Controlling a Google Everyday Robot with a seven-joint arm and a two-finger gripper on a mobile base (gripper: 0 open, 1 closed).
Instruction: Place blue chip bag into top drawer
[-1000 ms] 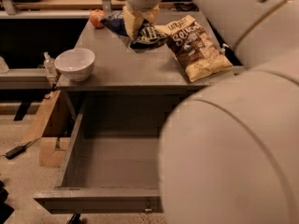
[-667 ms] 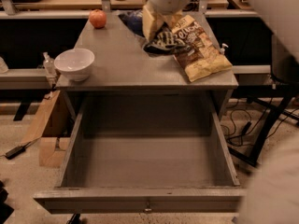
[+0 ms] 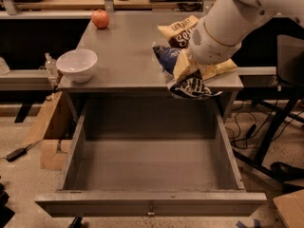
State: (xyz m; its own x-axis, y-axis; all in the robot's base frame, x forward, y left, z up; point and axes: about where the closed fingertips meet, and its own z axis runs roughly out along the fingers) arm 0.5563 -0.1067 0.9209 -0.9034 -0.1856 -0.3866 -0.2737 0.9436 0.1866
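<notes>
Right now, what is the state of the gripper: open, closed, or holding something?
Gripper: closed, holding the blue chip bag at the front edge of the table, above the open top drawer.

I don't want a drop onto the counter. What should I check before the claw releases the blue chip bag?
1. Top drawer pulled open: ok.
2. Blue chip bag gripped by the claw: ok, it dangles at the counter's front edge.
3. Bag fully past the counter edge, over the drawer: not yet.
4. Tan chip bag free of the claw: cannot tell, the arm covers part of it.
5. Bowl and apple away from the path: ok.
</notes>
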